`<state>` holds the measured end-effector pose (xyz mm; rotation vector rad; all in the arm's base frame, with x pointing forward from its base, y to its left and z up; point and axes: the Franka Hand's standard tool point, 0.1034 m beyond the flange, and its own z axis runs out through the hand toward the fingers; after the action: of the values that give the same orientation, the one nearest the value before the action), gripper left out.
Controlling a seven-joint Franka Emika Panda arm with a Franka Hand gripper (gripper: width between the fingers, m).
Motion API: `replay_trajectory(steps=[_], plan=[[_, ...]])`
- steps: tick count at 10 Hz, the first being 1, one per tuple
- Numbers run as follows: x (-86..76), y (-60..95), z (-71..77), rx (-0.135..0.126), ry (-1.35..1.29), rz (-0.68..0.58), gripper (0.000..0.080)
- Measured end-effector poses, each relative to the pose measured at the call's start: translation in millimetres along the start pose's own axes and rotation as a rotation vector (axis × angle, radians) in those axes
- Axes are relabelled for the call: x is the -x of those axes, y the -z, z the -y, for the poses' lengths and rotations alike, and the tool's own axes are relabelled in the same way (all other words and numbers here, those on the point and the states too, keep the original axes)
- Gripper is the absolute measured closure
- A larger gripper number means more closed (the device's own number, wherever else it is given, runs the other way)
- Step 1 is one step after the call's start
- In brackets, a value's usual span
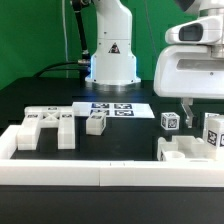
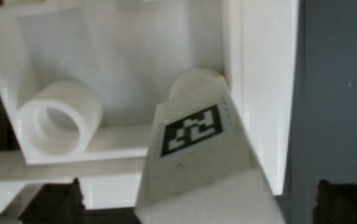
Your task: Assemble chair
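Observation:
The chair is in loose white tagged pieces. At the exterior view's left lies a wide slotted piece (image 1: 50,125), with a small block (image 1: 96,123) beside it and a cube (image 1: 170,121) further right. My gripper (image 1: 196,116) hangs open at the right, over a tagged piece (image 1: 214,131) and a blocky piece (image 1: 186,152). In the wrist view my gripper (image 2: 196,205) straddles a narrow tagged piece (image 2: 201,150). Both dark fingertips (image 2: 50,203) stand apart from its sides. Beside it a hollow round white socket stands against a white wall (image 2: 264,70).
The marker board (image 1: 110,108) lies flat in front of the arm's base (image 1: 112,60). Long white border rails (image 1: 100,176) run along the front and left of the black table. A green backdrop stands behind.

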<state>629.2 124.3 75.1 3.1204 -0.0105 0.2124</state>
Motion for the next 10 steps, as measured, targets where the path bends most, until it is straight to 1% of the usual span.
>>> replay_trajectory(steps=[4, 5, 6, 7, 8, 9, 10], plan=[[-0.4, 0.0, -1.7, 0.01, 0.21, 0.0, 0.0151], [-0.4, 0.0, -1.5, 0.009, 0.194, 0.0, 0.0151], [-0.4, 0.0, -1.8, 0.01, 0.193, 0.0, 0.0248], [-0.5, 0.0, -1.9, 0.01, 0.192, 0.0, 0.0383], [-0.4, 0.0, -1.8, 0.01, 0.165, 0.0, 0.0383], [-0.5, 0.0, -1.9, 0.009, 0.157, -0.001, 0.051], [-0.4, 0.0, -1.8, 0.009, 0.083, -0.001, 0.051]])
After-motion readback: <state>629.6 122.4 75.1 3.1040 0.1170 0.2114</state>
